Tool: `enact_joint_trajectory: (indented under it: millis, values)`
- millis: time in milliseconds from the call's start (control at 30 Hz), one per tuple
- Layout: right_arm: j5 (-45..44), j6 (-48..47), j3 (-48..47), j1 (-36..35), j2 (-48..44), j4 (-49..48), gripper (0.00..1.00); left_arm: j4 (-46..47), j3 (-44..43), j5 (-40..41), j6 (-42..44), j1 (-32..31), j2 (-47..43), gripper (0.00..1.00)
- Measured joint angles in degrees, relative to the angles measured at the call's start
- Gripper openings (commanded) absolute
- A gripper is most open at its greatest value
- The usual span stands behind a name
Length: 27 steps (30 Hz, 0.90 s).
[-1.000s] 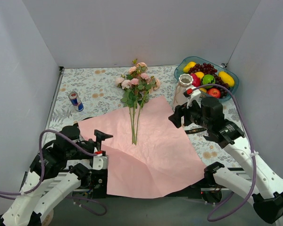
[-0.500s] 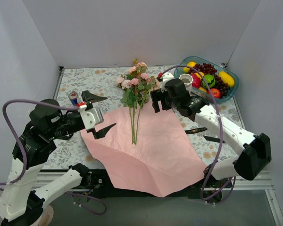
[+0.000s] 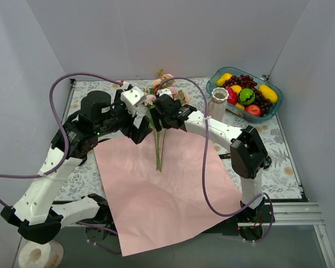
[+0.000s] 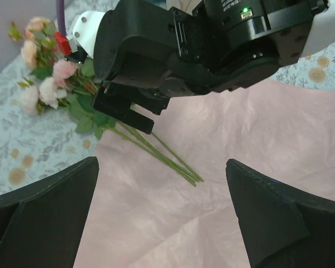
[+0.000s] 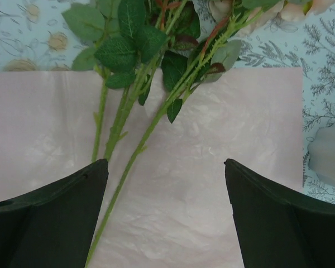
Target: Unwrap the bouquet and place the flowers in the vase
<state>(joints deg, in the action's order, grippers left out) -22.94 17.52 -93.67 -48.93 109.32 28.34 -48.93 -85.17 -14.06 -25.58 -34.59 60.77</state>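
The flowers (image 3: pixel 158 146) lie unwrapped on the flat pink paper (image 3: pixel 167 195), with the pink and peach blooms (image 3: pixel 163 89) past its far edge. Both grippers hover over the stems, open and holding nothing. My left gripper (image 3: pixel 140 132) is on the stems' left and my right gripper (image 3: pixel 156 123) is just above the leaves. In the left wrist view the stem ends (image 4: pixel 178 168) lie between the spread fingers of the left gripper (image 4: pixel 162 163). In the right wrist view the stems (image 5: pixel 123 125) run past the left finger of the right gripper (image 5: pixel 165 163). The white vase (image 3: pixel 218 104) stands upright, right of the blooms.
A teal bowl (image 3: pixel 272 106) of fruit sits at the back right, just behind the vase. The vase's side shows at the right edge of the right wrist view (image 5: pixel 330 155). The pink paper hangs over the table's near edge. Grey walls close in three sides.
Both arms have swung in toward the flowers, the left rising and the right coming down. The right gripper's jaws have spread wider. The flowers lie as before, but the paper's near left part hangs further down over the near edge.
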Motion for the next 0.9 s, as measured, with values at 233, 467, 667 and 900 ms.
enact_joint_trajectory:
  millis: [233, 467, 667, 900]
  values:
    - [-5.5, 3.7, 0.7, -2.1, 6.7, 1.8, 0.82, -0.2, 10.0, 1.3, -8.1, 1.2, -0.4, 0.98]
    - [-5.5, 7.3, 0.7, -1.9, 9.0, 0.2, 0.74, 1.5, 15.6, 1.3, -12.9, 7.8, -2.7, 0.97]
    - [-5.0, 9.2, 1.1, -1.8, 11.4, -2.3, 0.66, 3.6, 15.7, -0.4, -13.4, 16.4, -0.6, 0.96]
    - [-3.6, 10.9, 2.0, -1.2, 13.0, -5.5, 0.54, 3.9, 15.8, -1.7, -12.8, 19.6, 2.3, 0.95]
